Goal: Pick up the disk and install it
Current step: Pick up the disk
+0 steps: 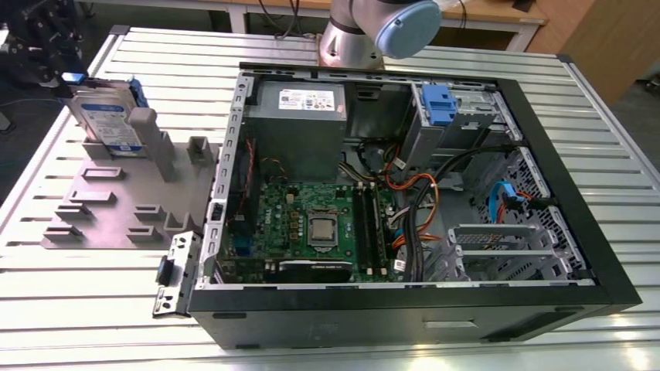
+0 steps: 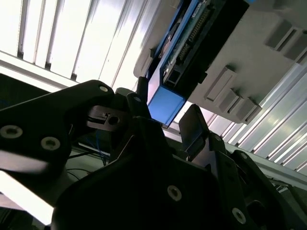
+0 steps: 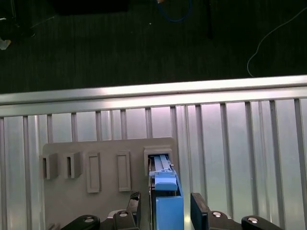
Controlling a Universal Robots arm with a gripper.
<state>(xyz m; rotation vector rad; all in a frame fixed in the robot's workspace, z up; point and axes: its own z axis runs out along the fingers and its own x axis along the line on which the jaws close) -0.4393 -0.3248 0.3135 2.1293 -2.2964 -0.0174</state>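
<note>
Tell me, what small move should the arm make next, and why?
Probably close the pincer. Its black fingers stand apart on either side of the silver hard drive with blue rails, which stands upright in the grey plastic holder; gaps show on both sides, so nothing is gripped yet.

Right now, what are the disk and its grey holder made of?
The disk: silvery metal body, judging by its sheen; its blue side rails are likely matte plastic. The holder: probably plastic, uniform matte grey with blocky ridges, though painted metal is possible.
</note>
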